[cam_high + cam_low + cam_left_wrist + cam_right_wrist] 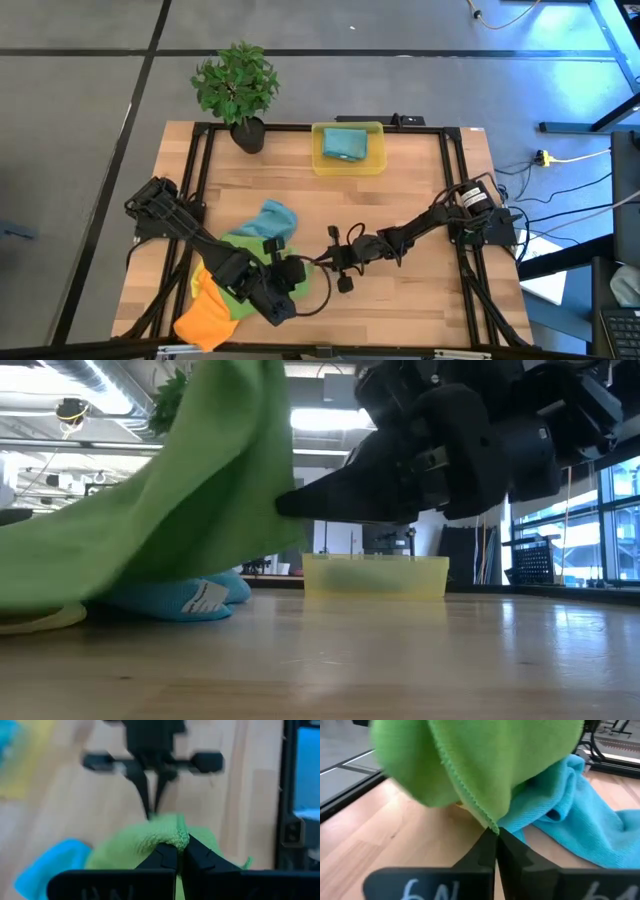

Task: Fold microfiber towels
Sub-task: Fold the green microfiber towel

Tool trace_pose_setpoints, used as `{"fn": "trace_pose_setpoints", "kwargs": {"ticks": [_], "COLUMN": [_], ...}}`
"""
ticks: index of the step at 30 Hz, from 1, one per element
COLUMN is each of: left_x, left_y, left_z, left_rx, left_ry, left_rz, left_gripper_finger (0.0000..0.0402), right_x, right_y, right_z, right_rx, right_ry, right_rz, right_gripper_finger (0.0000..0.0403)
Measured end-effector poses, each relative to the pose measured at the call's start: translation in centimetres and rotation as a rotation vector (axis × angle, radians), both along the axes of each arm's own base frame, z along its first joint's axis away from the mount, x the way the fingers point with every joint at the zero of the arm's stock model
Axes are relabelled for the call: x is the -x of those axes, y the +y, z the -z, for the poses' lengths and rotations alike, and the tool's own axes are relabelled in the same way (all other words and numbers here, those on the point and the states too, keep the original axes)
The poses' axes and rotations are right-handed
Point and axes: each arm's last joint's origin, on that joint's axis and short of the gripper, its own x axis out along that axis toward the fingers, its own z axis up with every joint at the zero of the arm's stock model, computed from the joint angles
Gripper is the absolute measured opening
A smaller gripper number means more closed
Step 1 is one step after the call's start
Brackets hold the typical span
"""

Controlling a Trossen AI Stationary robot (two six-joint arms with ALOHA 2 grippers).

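Note:
A green microfiber towel (240, 245) is held up off the near left of the table by both grippers, and its lower part drapes over the pile. My left gripper (181, 851) is shut on its raised edge. My right gripper (496, 837), reaching in from the right, is shut on a hanging corner. A teal-blue towel (272, 220) lies crumpled just behind, and an orange towel (205, 318) lies near the front edge under the left arm. Another teal-blue towel (344, 143) rests in the yellow bin (372, 163). My left gripper pinches a bunched, hemmed edge (180, 835) of the green towel between its two fingers, slanting down from the near left. The towel is lifted there and falls away below the fingers (165, 857). My right gripper pinches the towel's stitched corner (491, 824) at its fingertips (290, 506). It comes nearly level from the table's right. The cloth rises slack from this corner toward the left gripper.
A potted plant (237, 85) stands at the far left corner, next to the bin. A black frame rail (455, 190) borders the table. Bare wood (400, 310) lies at the near right.

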Motion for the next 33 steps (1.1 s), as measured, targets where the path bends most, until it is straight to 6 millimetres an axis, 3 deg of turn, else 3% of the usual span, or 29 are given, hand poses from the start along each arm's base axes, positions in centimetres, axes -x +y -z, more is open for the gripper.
{"fn": "trace_pose_setpoints", "kwargs": {"ticks": [5, 9, 16, 24, 33], "left_x": [1.3, 2.1, 2.6, 3.3, 4.3], "left_y": [-1.1, -2.0, -2.7, -2.0, -1.8], "left_z": [0.7, 2.0, 7.7, 13.9, 16.8], "left_rx": [0.161, 0.183, 0.230, 0.335, 0.446], "left_ry": [0.123, 0.148, 0.128, 0.022, -0.067], "left_rz": [-0.023, -0.060, -0.100, -0.235, -0.303], "left_gripper_finger": [0.0000, 0.0003, 0.0060, 0.0116, 0.0118], "right_x": [-0.1, -0.1, -0.1, -0.1, 0.0], "right_y": [-0.4, -0.3, -0.3, -0.3, -0.3], "right_z": [0.0, 0.0, 0.1, 0.1, 0.1], "right_rx": [-0.007, -0.008, -0.034, -0.037, -0.038], "right_ry": [0.006, 0.007, 0.014, 0.016, 0.021], "right_rz": [0.013, 0.011, 0.005, -0.008, -0.007], "right_gripper_finger": [0.0006, 0.0006, 0.0005, 0.0006, 0.0006]}}
